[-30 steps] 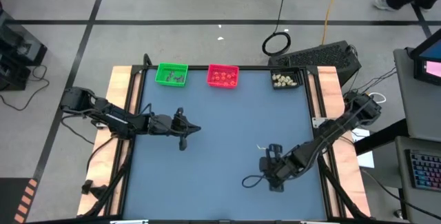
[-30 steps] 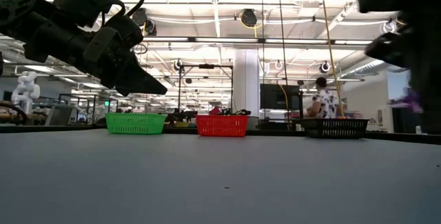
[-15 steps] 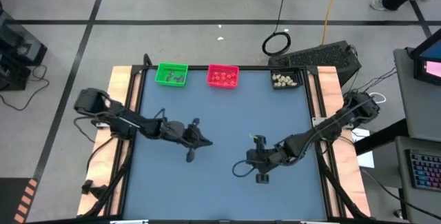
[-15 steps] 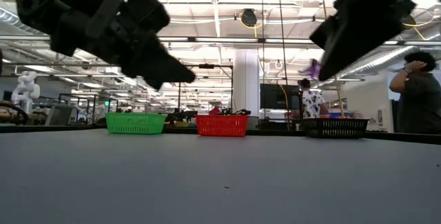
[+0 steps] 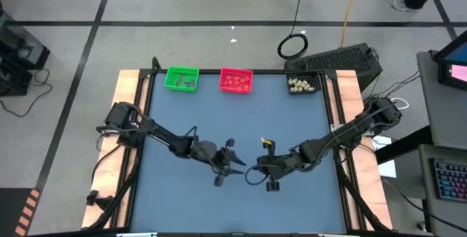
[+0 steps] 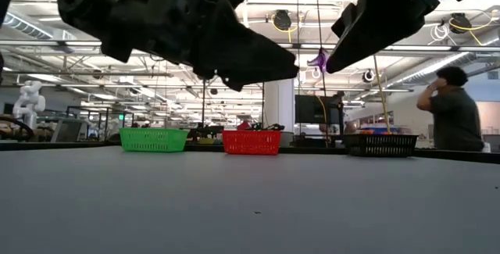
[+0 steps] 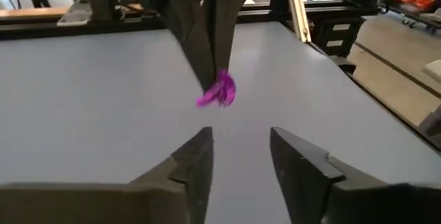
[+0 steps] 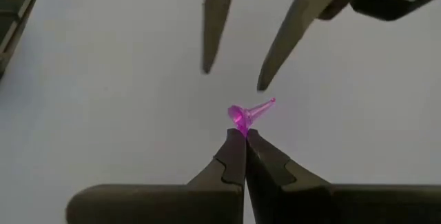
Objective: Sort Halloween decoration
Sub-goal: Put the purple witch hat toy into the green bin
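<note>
While your right gripper [image 8: 242, 136] pinches the purple trinket [image 8: 247, 116], the left gripper [image 7: 238, 145], jaws spread, awaits handover; close on it next.

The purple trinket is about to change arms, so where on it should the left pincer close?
Probably on the free end of the purple trinket, the slim stem jutting out past the right pincer, which pinches its other end. The open left pincer already faces it head-on, above the table; come straight in.

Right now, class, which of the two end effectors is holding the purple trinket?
The right end effector, shut on the purple trinket. The left end effector faces it, open and empty.
</note>
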`<action>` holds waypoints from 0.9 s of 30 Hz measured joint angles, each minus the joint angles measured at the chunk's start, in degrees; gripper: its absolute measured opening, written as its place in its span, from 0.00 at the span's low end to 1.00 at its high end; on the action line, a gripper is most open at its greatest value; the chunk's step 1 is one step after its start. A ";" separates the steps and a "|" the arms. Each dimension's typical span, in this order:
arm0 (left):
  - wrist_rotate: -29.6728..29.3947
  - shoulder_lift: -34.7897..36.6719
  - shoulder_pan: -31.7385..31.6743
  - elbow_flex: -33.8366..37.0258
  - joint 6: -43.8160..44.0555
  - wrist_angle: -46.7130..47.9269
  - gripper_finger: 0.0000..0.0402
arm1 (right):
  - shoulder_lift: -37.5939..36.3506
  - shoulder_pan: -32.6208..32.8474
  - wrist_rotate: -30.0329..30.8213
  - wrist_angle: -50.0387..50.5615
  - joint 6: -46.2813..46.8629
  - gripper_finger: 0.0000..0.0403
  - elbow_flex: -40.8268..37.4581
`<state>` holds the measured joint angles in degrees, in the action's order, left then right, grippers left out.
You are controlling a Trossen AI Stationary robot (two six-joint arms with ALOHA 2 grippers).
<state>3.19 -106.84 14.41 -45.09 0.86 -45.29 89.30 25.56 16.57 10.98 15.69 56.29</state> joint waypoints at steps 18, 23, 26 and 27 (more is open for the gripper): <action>5.59 -0.84 -1.77 -2.40 -2.65 10.61 0.44 | 0.02 0.00 -1.85 0.39 -0.54 0.00 0.00; 4.37 -0.84 -0.16 -2.40 -2.74 13.02 0.44 | 0.02 -0.09 -1.83 0.39 -0.56 0.00 0.00; 2.25 -0.90 0.67 -3.00 -2.73 13.83 0.44 | 0.02 -0.09 -1.79 0.39 -0.56 0.00 0.00; 1.69 -1.43 0.77 -3.61 -2.73 14.25 0.44 | 0.02 -0.09 -1.79 0.39 -0.56 0.00 0.00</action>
<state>4.87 -108.27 15.18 -48.70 -1.87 -31.04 89.32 25.47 14.79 11.38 15.14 56.29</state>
